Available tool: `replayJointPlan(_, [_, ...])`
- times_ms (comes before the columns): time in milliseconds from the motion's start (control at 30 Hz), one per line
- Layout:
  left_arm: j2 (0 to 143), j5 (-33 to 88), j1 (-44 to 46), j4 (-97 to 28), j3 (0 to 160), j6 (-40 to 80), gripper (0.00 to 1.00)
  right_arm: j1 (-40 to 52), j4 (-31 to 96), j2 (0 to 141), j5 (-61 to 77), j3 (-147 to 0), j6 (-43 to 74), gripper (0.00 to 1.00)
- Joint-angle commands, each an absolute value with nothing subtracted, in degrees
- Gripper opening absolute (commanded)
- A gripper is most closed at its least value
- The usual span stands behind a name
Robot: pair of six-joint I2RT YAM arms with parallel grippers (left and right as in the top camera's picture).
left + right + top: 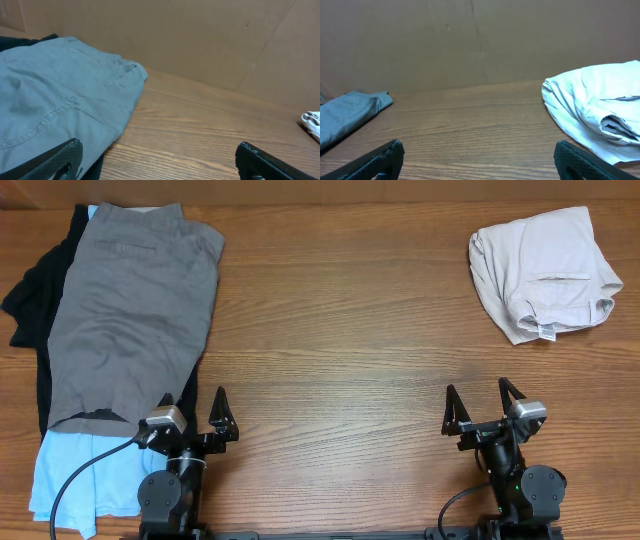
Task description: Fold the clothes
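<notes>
The grey shorts (135, 310) lie flat on top of the pile at the table's left, waistband at the far end; they also show in the left wrist view (55, 105) and the right wrist view (347, 115). A black garment (35, 295) and a light-blue shirt (75, 470) lie under them. Folded beige shorts (545, 270) sit at the far right, also in the right wrist view (600, 110). My left gripper (194, 408) is open and empty by the grey shorts' near right corner. My right gripper (478, 403) is open and empty near the front edge.
The wooden table (340, 330) is bare between the two piles. A brown cardboard wall (470, 40) stands behind the table.
</notes>
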State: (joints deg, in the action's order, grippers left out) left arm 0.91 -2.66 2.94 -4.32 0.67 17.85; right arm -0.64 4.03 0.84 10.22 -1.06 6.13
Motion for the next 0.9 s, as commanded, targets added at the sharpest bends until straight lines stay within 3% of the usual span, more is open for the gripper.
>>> replayJointPlan(0, [0.30, -3.38, 2.59, -4.05, 0.27, 16.91, 1.00, -0.34, 3.73, 0.16, 9.91, -0.45, 5.96, 1.00])
replayJointPlan(867, [0.30, -1.72, 2.61, -4.01, 0.27, 16.95, 1.00, -0.34, 1.32, 0.16, 10.28, -0.47, 5.96, 1.00])
